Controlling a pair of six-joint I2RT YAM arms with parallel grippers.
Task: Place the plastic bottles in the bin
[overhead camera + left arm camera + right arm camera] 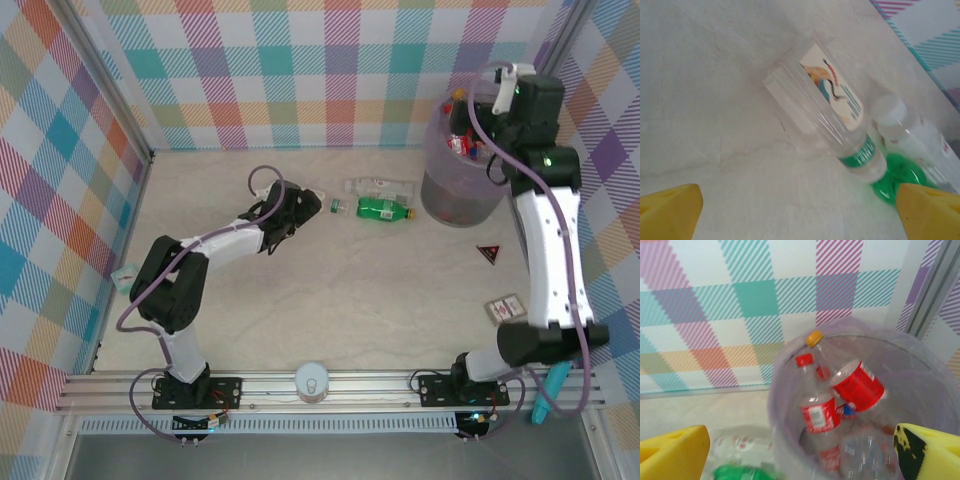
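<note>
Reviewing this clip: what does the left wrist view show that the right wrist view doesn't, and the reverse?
Left wrist, not right wrist: a bird-label bottle lying on the table just ahead of the open left gripper.
Right wrist, not left wrist: the bin holding red-labelled bottles, with the open right gripper above it.
Shared: the green bottle lying beside a white-capped clear bottle, and the checked wall.

Bare table (pixel 715 100) lies open left of my left gripper (pixel 800 212), loose bottles (pixel 825 120) crowd its front, and the bin (pixel 777 410) under my right gripper (pixel 802 452) seems far from full.
</note>
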